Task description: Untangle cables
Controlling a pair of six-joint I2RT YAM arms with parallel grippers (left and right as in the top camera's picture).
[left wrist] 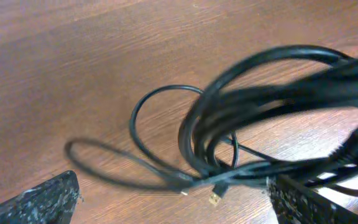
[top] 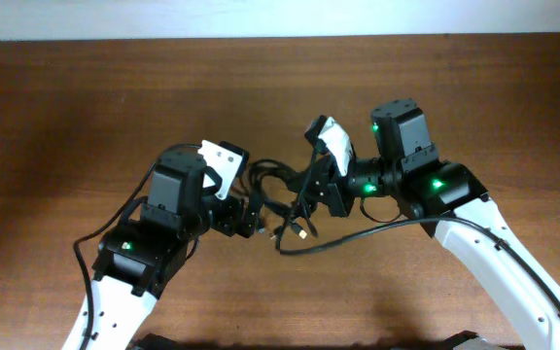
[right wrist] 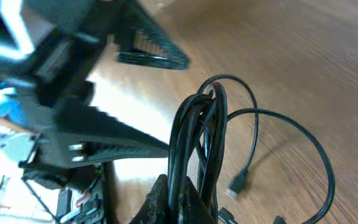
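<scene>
The cables point(top: 278, 192) are a bundle of thin black loops lifted between my two grippers at the table's middle. My right gripper point(top: 311, 191) is shut on the bundle; in the right wrist view its fingers point(right wrist: 179, 196) pinch several strands point(right wrist: 194, 137) that rise from them. My left gripper point(top: 256, 219) is open; in the left wrist view its two fingers point(left wrist: 171, 182) stand wide apart, with the loops point(left wrist: 260, 93) hanging in front of and above them. A gold-tipped plug point(left wrist: 214, 199) dangles between the fingers. Another plug point(right wrist: 238, 182) hangs loose near the table.
The brown wooden table point(top: 66, 117) lies under everything. My right arm's own cable trails to the right over the arm. My left arm's gripper point(right wrist: 73, 124) fills the upper left of the right wrist view, close to the bundle.
</scene>
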